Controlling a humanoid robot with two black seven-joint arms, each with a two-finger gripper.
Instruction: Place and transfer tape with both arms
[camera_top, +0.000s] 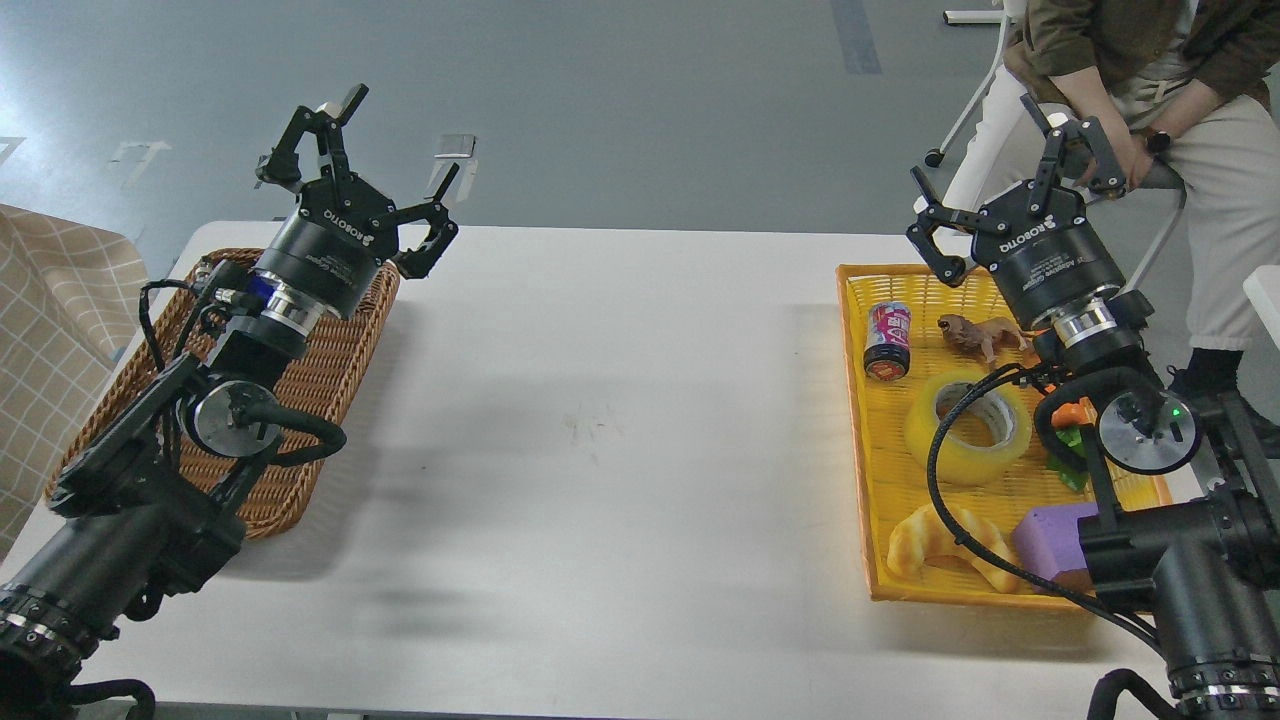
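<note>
The tape (968, 428), a wide yellow translucent roll with a pale core, lies flat in the yellow tray (856, 400) at the right of the table. My right gripper (1010, 170) is open and empty, raised above the tray's far end, well beyond the tape. My left gripper (365, 165) is open and empty, raised over the far end of the brown wicker basket (330, 390) at the left, far from the tape. A black cable of the right arm crosses in front of the tape's left side.
The tray also holds a drink can (887, 340), a brown toy animal (975, 334), a croissant (940, 548), a purple block (1050, 535) and a green and orange item (1070, 440). A seated person (1150, 80) is behind the tray. A checked cloth (50, 330) hangs at far left.
</note>
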